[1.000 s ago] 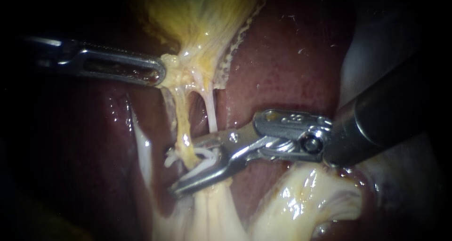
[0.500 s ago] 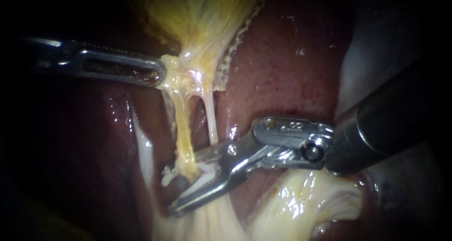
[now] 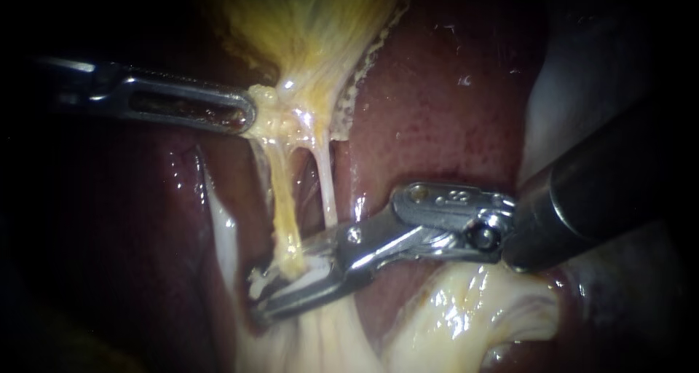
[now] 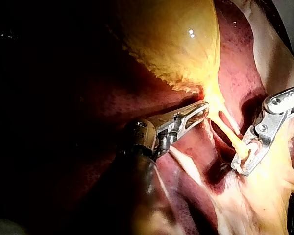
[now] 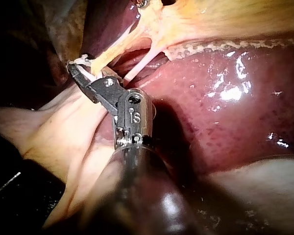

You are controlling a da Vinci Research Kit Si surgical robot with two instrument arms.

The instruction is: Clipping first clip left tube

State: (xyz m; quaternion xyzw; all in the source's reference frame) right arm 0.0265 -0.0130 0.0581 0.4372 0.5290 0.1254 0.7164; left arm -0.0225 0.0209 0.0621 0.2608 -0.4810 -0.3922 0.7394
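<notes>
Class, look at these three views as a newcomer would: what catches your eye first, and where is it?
The right instrument, entering from the right, squeezes a white clip around the yellow left tube, low in the endoscope view's middle. Above it, the left instrument holds the yellow gallbladder by its narrow end, so the tube runs taut over the dark red liver.

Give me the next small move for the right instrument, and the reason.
Probably squeeze the jaws of the right instrument fully shut to close the white clip. The clip already sits across the yellowish left tube, with both jaws around it and only a narrow gap between them. The left instrument holds the tissue above taut, so the tube stands stretched and clear.
</notes>
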